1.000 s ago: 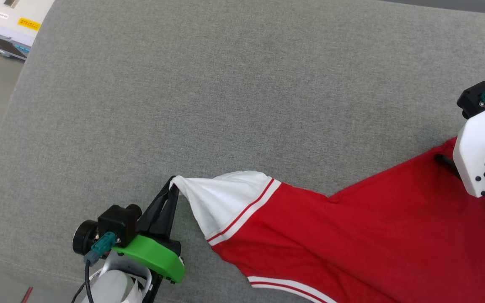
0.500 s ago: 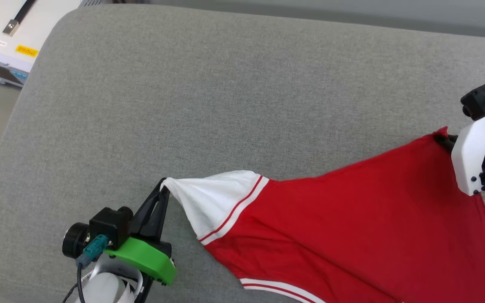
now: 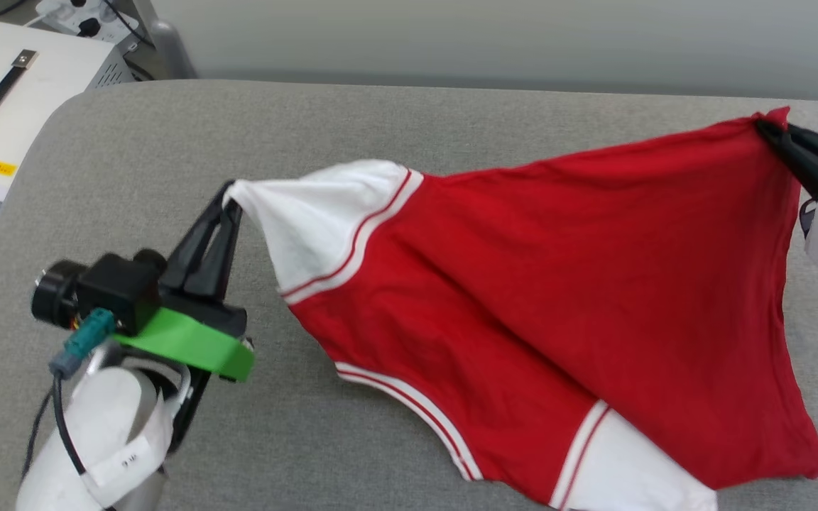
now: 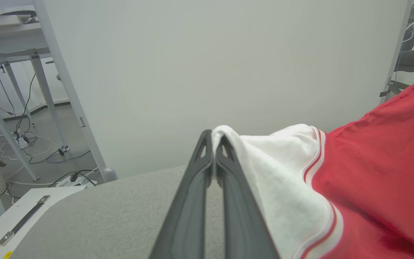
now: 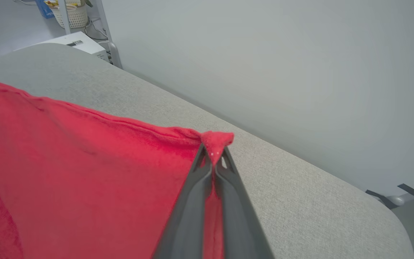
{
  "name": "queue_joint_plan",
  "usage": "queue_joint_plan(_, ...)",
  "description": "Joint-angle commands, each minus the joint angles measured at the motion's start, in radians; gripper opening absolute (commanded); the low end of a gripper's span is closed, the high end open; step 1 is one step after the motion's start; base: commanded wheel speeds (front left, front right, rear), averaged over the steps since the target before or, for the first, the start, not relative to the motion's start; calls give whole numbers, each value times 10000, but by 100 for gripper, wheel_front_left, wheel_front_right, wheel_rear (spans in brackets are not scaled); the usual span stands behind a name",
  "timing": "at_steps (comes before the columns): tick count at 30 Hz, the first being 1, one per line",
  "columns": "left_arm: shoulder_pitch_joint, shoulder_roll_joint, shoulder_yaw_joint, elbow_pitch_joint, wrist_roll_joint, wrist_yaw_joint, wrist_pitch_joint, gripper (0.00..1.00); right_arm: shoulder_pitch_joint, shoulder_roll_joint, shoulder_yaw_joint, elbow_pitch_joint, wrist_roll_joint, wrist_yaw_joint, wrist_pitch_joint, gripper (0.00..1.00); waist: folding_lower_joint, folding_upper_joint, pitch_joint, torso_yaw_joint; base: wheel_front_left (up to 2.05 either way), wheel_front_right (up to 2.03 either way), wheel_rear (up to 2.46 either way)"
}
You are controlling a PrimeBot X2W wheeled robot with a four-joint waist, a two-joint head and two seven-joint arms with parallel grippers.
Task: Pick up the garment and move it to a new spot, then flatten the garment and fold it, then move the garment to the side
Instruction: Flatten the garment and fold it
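Garment [image 3: 544,284] hoisted higher | left pincer [image 3: 228,193] clamped on sleeve [image 3: 309,220] | right pincer [image 3: 764,128] clamped on red corner [image 3: 772,118]

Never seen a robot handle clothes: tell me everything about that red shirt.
The red shirt looks like soft knit jersey, with white sleeves and red-and-white striped trim. It hangs stretched between the left gripper, shut on one sleeve's tip, and the right gripper, shut on a red corner. Its lower part drapes onto the grey padded surface.
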State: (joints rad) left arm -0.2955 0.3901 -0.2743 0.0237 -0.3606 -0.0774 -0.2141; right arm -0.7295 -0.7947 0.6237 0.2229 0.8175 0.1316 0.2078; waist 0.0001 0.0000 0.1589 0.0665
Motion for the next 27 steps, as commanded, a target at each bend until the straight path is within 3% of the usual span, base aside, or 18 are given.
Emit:
queue_joint_plan(1,-492,167,104,-160,59,-82,70,0,101,-36,-218,-186,-128,-9,-117,0,-1,0,-309,-308,0,0,0)
queue_joint_plan(13,-4161,901,-2,-770,87,-395,1068,0,-230,394,-2458,-1472,-769,-9,-251,0,-1,0,-422,-767,0,0,0)
queue_joint_plan(23,-6811,891,-580,-1,-125,-500,1290,0,-1143,1080,-3604,-1766,-1428,-9,-11,0,-1,0,59,-889,0,0,0)
queue_joint_plan(27,-8209,825,-866,745,-484,-522,1216,0,-2024,1189,-3688,-1541,-1724,-9,223,0,-1,0,771,-866,0,0,0)
